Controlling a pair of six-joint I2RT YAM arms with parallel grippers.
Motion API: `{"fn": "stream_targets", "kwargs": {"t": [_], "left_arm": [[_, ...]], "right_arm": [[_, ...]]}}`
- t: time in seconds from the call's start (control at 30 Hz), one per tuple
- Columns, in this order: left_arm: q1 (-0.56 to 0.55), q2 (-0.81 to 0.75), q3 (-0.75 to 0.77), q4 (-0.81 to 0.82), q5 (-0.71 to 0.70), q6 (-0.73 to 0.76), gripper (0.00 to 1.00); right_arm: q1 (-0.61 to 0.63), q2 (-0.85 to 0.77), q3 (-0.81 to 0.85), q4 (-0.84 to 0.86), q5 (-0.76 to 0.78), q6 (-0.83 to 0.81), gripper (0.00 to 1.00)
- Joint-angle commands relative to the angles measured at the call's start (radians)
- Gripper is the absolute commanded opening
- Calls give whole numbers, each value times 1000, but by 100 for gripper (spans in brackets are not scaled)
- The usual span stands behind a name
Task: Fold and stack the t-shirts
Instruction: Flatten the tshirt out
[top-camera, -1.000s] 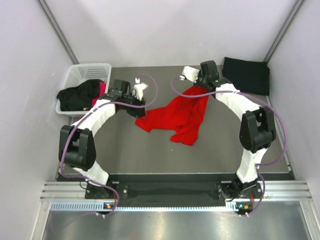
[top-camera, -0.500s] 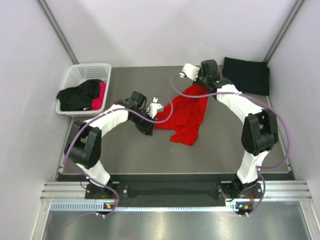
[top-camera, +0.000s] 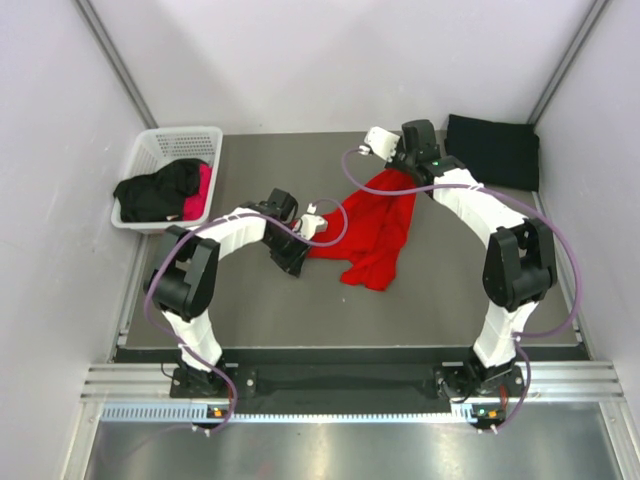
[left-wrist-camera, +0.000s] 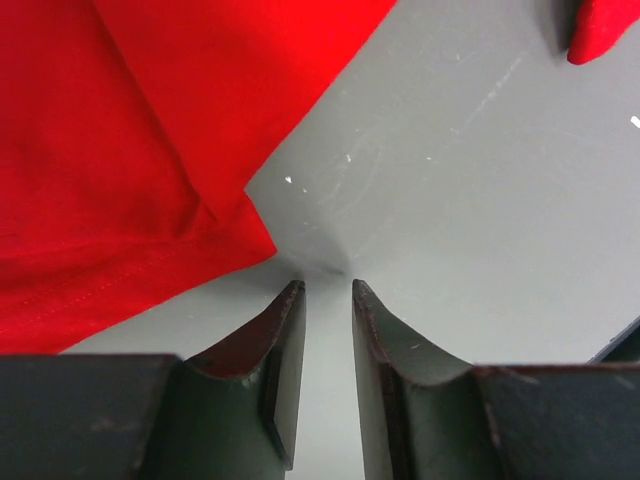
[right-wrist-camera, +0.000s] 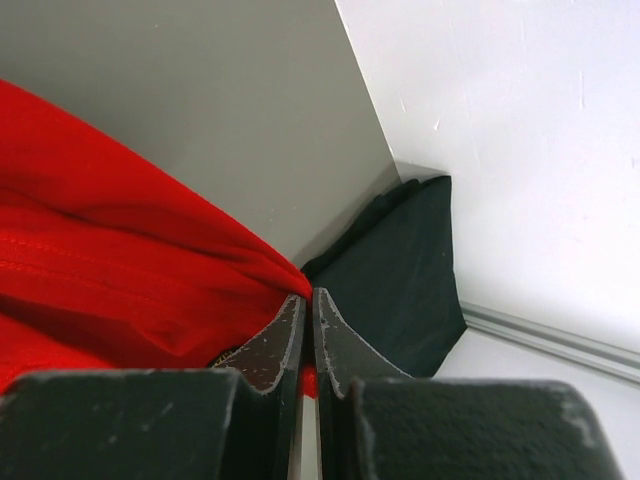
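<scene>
A large red t-shirt (top-camera: 370, 225) lies crumpled mid-table, its far end lifted. My right gripper (top-camera: 400, 168) is shut on that far end; in the right wrist view red cloth (right-wrist-camera: 120, 270) is pinched between the fingers at the gripper (right-wrist-camera: 308, 295). My left gripper (top-camera: 293, 258) sits low at the shirt's near-left corner. In the left wrist view its fingers stand a narrow gap apart at the gripper (left-wrist-camera: 325, 287), nothing between them, just short of the red hem (left-wrist-camera: 130, 150). A folded black t-shirt (top-camera: 492, 148) lies at the back right, also in the right wrist view (right-wrist-camera: 400, 270).
A white lattice basket (top-camera: 160, 140) stands at the back left, holding a black shirt (top-camera: 155, 192) and a pink one (top-camera: 200, 190). Walls close the table on the left, right and back. Another red fold (left-wrist-camera: 605, 30) shows at the left wrist view's top right.
My left gripper has moved down to the red shirt's near-left corner, its jaws narrowing. The right gripper and the cloth it holds have stayed put.
</scene>
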Motion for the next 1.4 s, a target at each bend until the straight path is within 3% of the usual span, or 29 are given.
{"fn": "stream_targets", "kwargs": {"t": [0.0,0.07,0.13,0.33,1.23,1.3,1.33,1.37], "left_arm": [[2,-8,40,27,-6,9,30],[2,-38,43,32,-11,5,31],[2,-58,49,44,-18,-3,39],[2,-29,104,29,-48,-9,46],[-6,112,138,38,-74,-27,43],[-10,115,139,38,-75,-27,37],[-12,118,142,38,-74,-29,26],[-12,118,145,35,-72,-29,6]], "right_arm": [[-2,-27,24,14,0,10,0],[-5,-25,23,14,-3,10,0],[-8,-24,24,13,-3,15,0],[-7,-12,26,17,-6,30,0],[-22,-13,8,25,-7,42,0],[-24,-13,6,27,-7,45,0],[-25,-12,6,27,-7,45,0],[-27,-12,6,27,-7,48,0]]}}
